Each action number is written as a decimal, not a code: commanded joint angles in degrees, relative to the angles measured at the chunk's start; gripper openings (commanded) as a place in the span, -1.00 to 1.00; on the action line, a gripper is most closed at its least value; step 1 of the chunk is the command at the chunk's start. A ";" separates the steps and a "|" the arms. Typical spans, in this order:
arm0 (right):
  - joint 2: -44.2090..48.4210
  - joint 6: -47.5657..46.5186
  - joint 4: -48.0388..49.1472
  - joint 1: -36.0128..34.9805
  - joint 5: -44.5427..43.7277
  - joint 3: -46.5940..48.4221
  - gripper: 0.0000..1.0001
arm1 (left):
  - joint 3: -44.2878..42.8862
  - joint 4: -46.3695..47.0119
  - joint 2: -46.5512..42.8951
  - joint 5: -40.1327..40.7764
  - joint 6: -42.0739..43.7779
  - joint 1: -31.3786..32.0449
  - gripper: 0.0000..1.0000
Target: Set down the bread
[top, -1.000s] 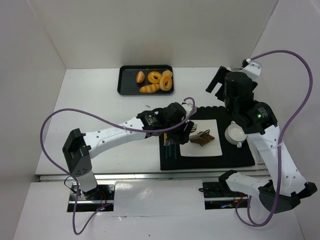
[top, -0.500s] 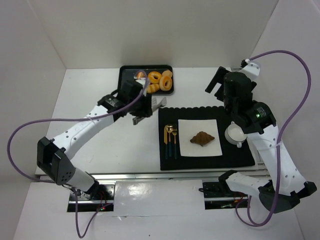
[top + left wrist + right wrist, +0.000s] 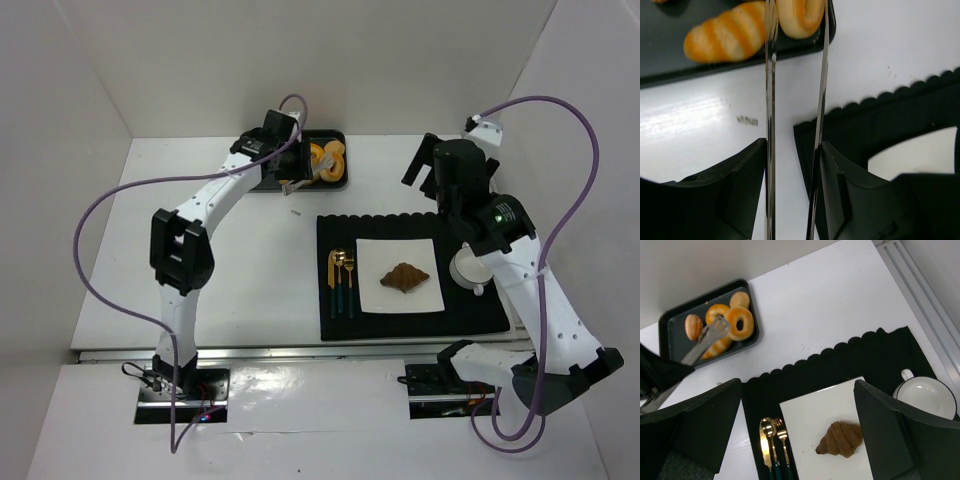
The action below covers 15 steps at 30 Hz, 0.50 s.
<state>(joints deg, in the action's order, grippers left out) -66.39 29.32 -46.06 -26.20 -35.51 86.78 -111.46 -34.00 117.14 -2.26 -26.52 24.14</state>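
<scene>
A brown croissant-shaped bread (image 3: 404, 277) (image 3: 840, 438) lies on the white plate (image 3: 425, 300) (image 3: 805, 415), free of any grip. My left gripper (image 3: 288, 168) (image 3: 792, 145) is shut on metal tongs (image 3: 771, 100) (image 3: 707, 342), whose tips reach over the black tray (image 3: 670, 70) (image 3: 670, 325). The tong blades stand apart with nothing between them, near a ring bread (image 3: 800, 15) (image 3: 740, 322) and a striped loaf (image 3: 725, 37). My right gripper (image 3: 425, 170) (image 3: 797, 385) hangs open high above the table, behind the plate.
The plate sits on a black scalloped mat (image 3: 480, 310) (image 3: 880, 355), with gold cutlery (image 3: 342, 280) (image 3: 772, 440) to its left and a white cup (image 3: 470, 268) (image 3: 927, 397) to its right. Several more breads lie in the tray at the back. White walls enclose the table.
My left arm has swung with the tongs from the plate back to the tray, leaving the brown bread on the plate. My right arm shifted slightly.
</scene>
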 commanded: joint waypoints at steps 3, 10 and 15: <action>-0.49 -1.28 3.70 0.80 0.00 -0.47 1.00 | -13.86 -4.49 9.14 3.23 2.53 0.12 0.16; -2.34 -2.34 4.22 1.94 0.00 0.05 1.00 | -18.54 -6.69 14.52 2.18 2.53 0.12 0.13; -2.87 -2.34 4.23 2.47 0.53 0.05 1.00 | -18.00 -6.17 12.24 1.03 2.53 0.12 -0.41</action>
<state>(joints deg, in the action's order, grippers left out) -69.21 27.73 -44.93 -24.51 -34.96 86.52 -127.98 -40.64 131.92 -0.27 -25.15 24.18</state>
